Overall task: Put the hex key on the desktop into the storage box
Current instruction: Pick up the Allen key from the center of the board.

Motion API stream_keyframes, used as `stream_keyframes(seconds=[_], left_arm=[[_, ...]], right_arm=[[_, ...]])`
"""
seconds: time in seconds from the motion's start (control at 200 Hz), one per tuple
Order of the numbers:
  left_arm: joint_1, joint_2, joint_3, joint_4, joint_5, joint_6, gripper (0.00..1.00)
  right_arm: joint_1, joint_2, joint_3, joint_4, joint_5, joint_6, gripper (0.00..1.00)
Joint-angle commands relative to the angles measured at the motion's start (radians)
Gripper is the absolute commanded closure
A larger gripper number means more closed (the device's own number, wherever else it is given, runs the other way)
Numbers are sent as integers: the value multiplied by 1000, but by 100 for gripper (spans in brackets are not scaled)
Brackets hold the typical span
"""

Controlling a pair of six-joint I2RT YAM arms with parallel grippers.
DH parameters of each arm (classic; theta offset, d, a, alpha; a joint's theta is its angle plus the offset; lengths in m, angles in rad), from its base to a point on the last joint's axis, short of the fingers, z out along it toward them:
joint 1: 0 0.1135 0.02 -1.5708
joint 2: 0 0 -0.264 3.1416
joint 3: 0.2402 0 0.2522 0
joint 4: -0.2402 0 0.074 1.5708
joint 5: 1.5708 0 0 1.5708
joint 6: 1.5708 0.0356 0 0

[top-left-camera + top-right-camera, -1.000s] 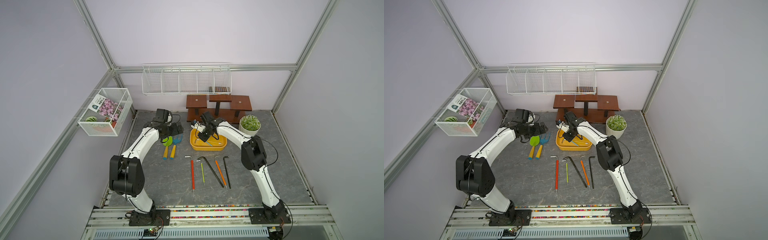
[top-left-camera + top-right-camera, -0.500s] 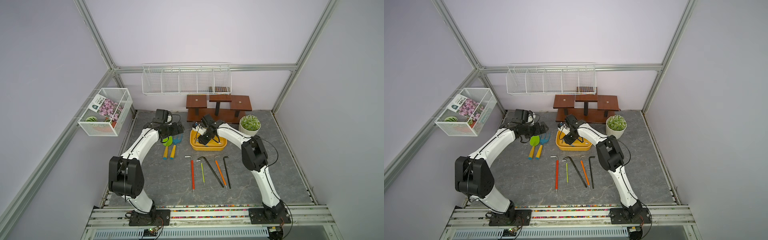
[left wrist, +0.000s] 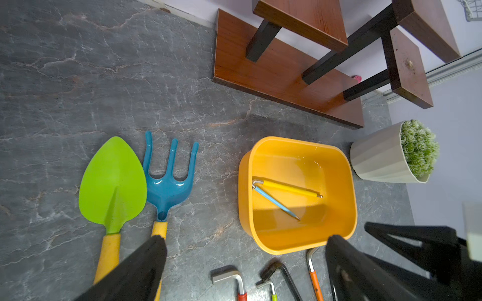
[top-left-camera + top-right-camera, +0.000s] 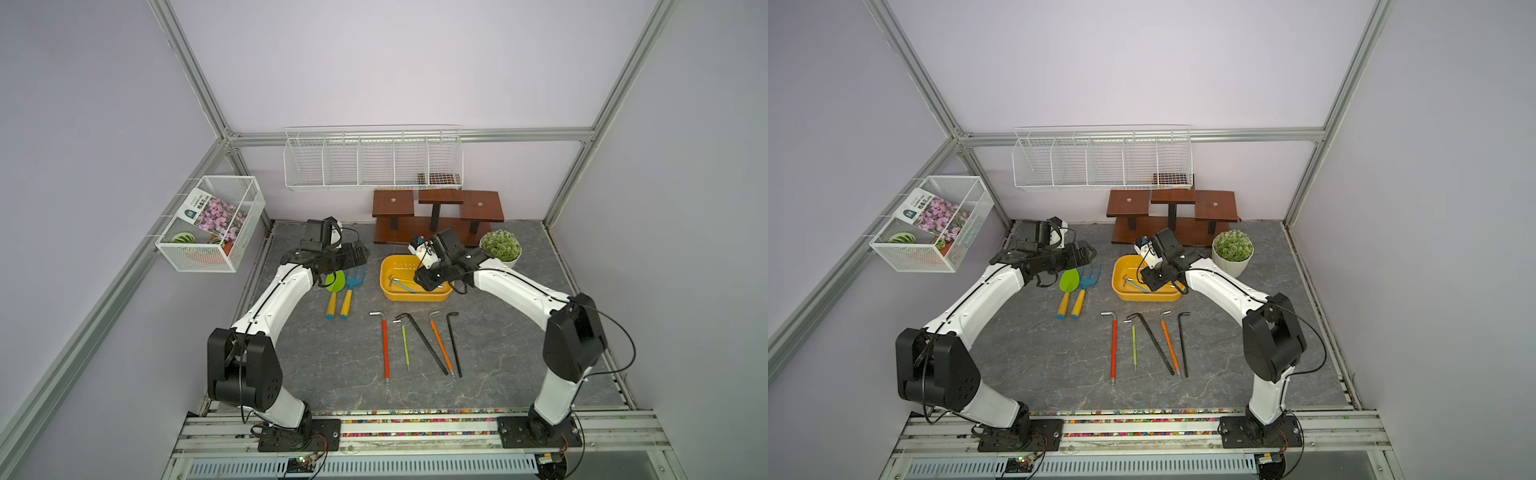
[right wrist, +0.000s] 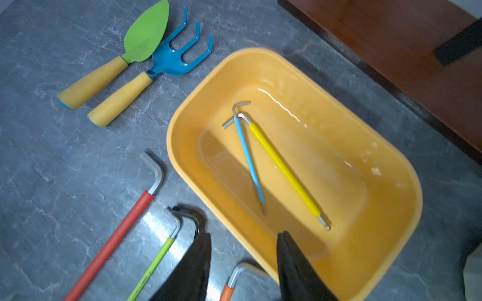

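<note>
The yellow storage box stands on the grey veined desktop. A blue hex key and a yellow hex key lie crossed inside it. Several more hex keys lie in a row in front of the box: red, green, thick black, orange and thin black. My right gripper hovers over the box's front right rim, open and empty. My left gripper hangs open and empty left of the box.
A green trowel and a blue hand rake lie left of the box. A potted plant and a brown wooden stand are behind it. White wire baskets hang on the back wall and the left frame.
My right gripper was shut and is now open. It has moved from the box's left end toward its front right. The left arm has barely moved.
</note>
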Motion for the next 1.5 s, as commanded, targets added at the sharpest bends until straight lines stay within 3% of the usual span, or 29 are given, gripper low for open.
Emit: stream_keyframes(seconds=[0.0, 0.335, 0.67, 0.92, 1.159, 1.414, 1.499], left_arm=[[4, -13, -14, 31, 24, 17, 0], [0, -52, -31, 48, 39, -8, 0], [0, -47, -22, 17, -34, -29, 0], [2, -29, -5, -8, -74, -22, 0], [3, -19, -7, -10, -70, -24, 0], [2, 4, 27, -42, -56, -27, 0], [3, -8, 14, -31, -64, -23, 0]], right_arm=[[11, -103, -125, 13, 62, 112, 54], [28, -445, -466, 72, 184, 312, 52], [35, -538, -574, -101, 236, 468, 52], [46, -467, -664, -3, 166, 531, 52], [105, -341, -664, 81, 175, 561, 52], [113, -206, -642, 113, 273, 580, 53], [113, -165, -623, 125, 245, 572, 55]])
